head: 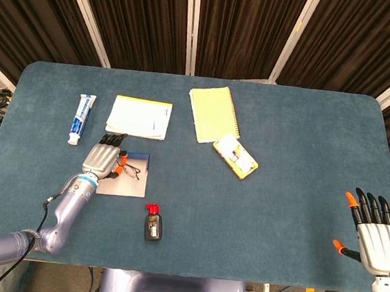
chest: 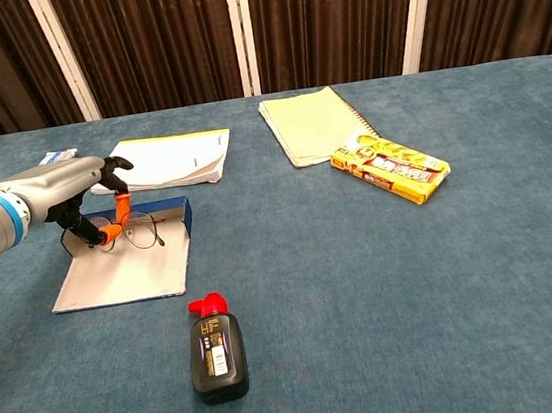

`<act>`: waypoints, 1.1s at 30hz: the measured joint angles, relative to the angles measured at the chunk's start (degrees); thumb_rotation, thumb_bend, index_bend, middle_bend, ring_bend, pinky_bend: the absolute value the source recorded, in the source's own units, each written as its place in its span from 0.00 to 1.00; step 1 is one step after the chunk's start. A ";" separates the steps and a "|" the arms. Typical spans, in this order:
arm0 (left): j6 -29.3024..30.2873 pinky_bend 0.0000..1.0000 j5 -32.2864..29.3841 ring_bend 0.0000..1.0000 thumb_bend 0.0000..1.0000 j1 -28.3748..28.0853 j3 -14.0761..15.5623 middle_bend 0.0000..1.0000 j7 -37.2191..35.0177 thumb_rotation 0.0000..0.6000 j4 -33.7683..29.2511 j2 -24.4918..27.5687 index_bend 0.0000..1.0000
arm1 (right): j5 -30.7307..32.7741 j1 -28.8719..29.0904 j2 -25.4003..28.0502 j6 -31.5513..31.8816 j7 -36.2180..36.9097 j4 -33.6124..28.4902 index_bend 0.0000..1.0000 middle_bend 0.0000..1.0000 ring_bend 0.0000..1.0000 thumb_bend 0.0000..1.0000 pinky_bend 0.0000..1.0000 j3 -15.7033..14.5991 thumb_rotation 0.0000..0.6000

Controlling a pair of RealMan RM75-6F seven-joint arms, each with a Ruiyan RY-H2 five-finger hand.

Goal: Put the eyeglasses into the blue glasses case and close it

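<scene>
- The eyeglasses (chest: 138, 230) are thin dark wire frames with clear lenses, pinched by the left hand (chest: 71, 191) above the blue glasses case (chest: 127, 267).
- That case lies open (pale lining up) beside the black bottle (chest: 217, 353).
- The right hand (head: 378, 236) holds nothing, fingers spread.

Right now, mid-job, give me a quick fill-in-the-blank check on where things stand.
1. The eyeglasses are held by the ____ hand.
2. The glasses case lies ____, its lid not closed.
3. The bottle in front of the case has a ____ cap.
4. The right hand holds ____.

Missing words: left; open; red; nothing
</scene>
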 measured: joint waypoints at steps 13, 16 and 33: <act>1.66 0.00 -0.78 0.00 0.31 0.27 0.45 0.00 0.03 1.00 -0.58 0.71 0.00 | -0.10 -0.10 0.22 0.37 0.49 -0.23 0.00 0.00 0.00 0.00 0.00 -0.11 1.00; 2.57 0.00 0.40 0.00 0.28 0.64 0.57 0.00 -0.81 1.00 -1.20 1.17 0.00 | -0.13 -0.13 0.30 0.46 0.65 -0.25 0.00 0.00 0.00 0.00 0.00 -0.12 1.00; -1.16 0.00 3.06 0.00 0.26 -1.38 1.77 0.00 -2.38 1.00 4.40 -0.72 0.00 | 0.82 -0.02 0.30 0.26 0.49 -0.24 0.00 0.00 0.00 0.00 0.00 0.20 1.00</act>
